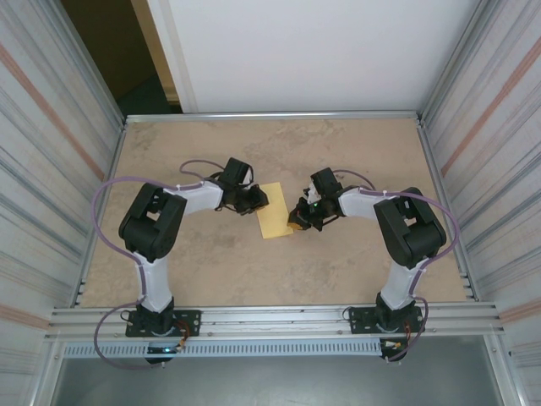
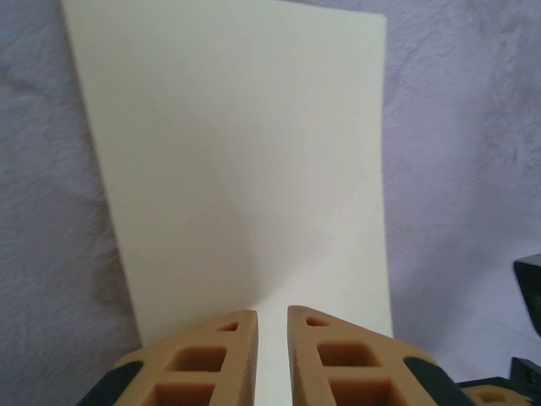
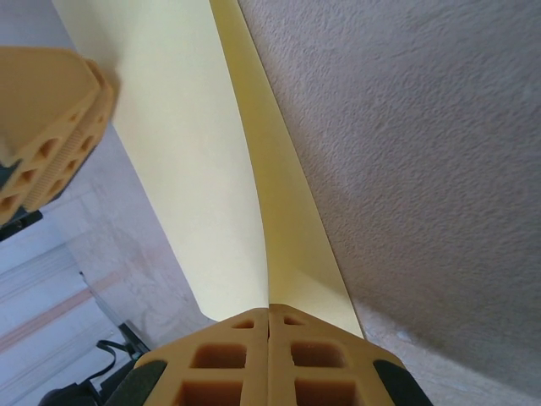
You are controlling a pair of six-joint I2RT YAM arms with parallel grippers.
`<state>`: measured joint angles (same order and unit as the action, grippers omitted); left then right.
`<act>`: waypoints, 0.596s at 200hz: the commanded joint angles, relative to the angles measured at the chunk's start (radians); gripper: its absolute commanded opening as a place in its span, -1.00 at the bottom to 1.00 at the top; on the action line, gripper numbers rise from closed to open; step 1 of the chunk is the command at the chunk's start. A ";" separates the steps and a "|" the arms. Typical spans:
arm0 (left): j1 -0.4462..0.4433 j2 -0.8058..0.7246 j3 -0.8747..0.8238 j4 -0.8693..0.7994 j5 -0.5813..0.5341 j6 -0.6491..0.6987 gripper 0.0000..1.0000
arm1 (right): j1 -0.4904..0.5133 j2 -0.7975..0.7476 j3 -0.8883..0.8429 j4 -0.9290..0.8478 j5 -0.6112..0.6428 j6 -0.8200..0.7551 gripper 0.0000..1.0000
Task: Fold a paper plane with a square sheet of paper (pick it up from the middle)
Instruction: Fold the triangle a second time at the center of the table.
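Top external: we log the paper [image 1: 272, 216] at mid-bench [image 1: 363, 152], between both tools, looking narrower than square. Right wrist: the right tool [image 3: 269, 311] is clamped on a paper edge, with that flap raised off the layer beneath and curling. We judge the first centre fold begun but not creased flat; nose folds and wings are all left. The left tool [image 2: 272, 315] has its tips nearly together, a slit between them, over the paper's left side; pinching or merely pressing, we cannot tell. Both arms elbow outward, forearms angled inward, wrists pitched down at the paper.
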<state>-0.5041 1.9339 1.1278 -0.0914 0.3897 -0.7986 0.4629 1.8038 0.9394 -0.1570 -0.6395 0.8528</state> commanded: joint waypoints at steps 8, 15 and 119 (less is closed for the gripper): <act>0.008 0.000 -0.044 0.033 -0.026 -0.027 -0.66 | -0.002 -0.018 -0.004 0.007 -0.039 -0.030 -1.00; 0.008 0.010 -0.042 0.032 -0.025 -0.027 -0.67 | 0.000 -0.015 -0.001 0.017 -0.046 -0.031 -1.00; 0.004 0.046 -0.045 0.042 -0.011 -0.013 -0.70 | 0.039 0.058 0.090 0.089 -0.071 -0.015 -1.00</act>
<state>-0.5034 1.9472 1.0981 -0.0338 0.3859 -0.8158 0.4919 1.8256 0.9894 -0.0891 -0.6903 0.8303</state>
